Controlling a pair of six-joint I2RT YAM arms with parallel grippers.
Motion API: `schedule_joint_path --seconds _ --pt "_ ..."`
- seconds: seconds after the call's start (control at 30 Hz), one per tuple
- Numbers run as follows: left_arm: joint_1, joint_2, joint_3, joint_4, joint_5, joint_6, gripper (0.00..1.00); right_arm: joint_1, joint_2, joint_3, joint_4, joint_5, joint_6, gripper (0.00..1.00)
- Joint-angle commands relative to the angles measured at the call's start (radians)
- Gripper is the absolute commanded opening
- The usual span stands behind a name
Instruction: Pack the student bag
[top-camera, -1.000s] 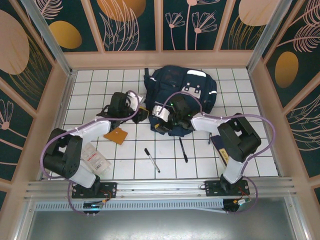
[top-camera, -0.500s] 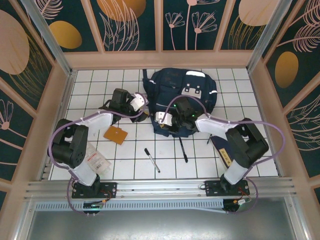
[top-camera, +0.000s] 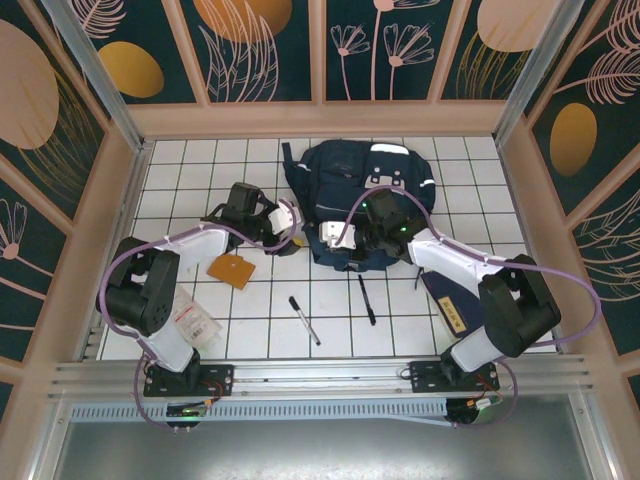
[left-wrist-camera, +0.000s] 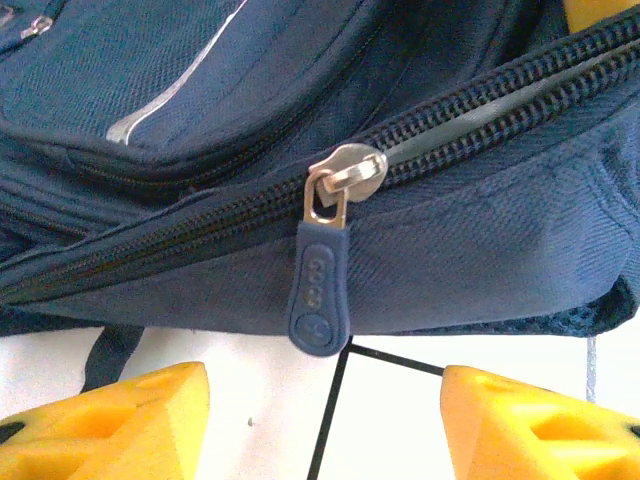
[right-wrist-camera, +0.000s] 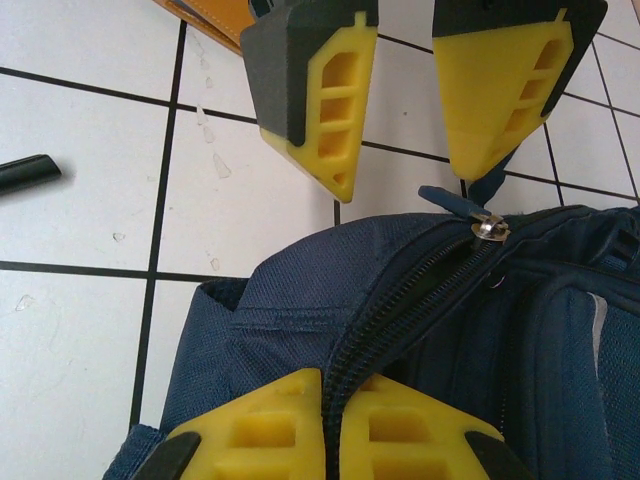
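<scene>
The student bag (top-camera: 345, 170) lies flat on the white tiled table (top-camera: 190, 165), at its far middle, between the two arms. The left gripper (left-wrist-camera: 325, 388) stands wide at the bag's near left edge. Its yellow fingers (left-wrist-camera: 120, 420) sit low on either side of the blue zip pull (left-wrist-camera: 320, 300) and are clear of it. The pull hangs from the metal slider (left-wrist-camera: 347, 172) on a partly parted zip. The right gripper (right-wrist-camera: 333, 388) rests on the same edge of the bag with its pads pressed together over the zip line. Whether fabric is pinched between them cannot be told. An orange wallet (top-camera: 232, 270) and two pens (top-camera: 304, 320) lie nearer the arm bases, apart from the bag.
</scene>
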Motion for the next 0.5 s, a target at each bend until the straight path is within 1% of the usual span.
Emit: schedule_joint_path --seconds 0.0,0.17,0.3,0.37,0.43,0.47 --pt "-0.012 -0.027 -0.015 0.089 0.021 0.030 0.61 0.001 -0.039 -0.005 0.028 -0.046 -0.038 0.00" --pt "-0.035 -0.014 0.019 0.054 0.041 0.066 0.57 0.005 -0.042 -0.011 0.028 -0.060 -0.037 0.00" --pt "-0.056 -0.009 0.026 0.030 0.052 0.099 0.50 0.012 -0.046 -0.017 0.035 -0.063 -0.035 0.00" --pt "-0.060 -0.002 0.032 0.027 0.049 0.100 0.43 0.016 -0.050 -0.022 0.038 -0.066 -0.034 0.00" --pt "-0.063 0.005 0.042 0.009 0.047 0.106 0.29 0.017 -0.054 -0.026 0.041 -0.066 -0.034 0.00" --pt "-0.065 0.007 0.042 0.005 0.039 0.106 0.20 0.017 -0.057 -0.029 0.042 -0.066 -0.037 0.00"
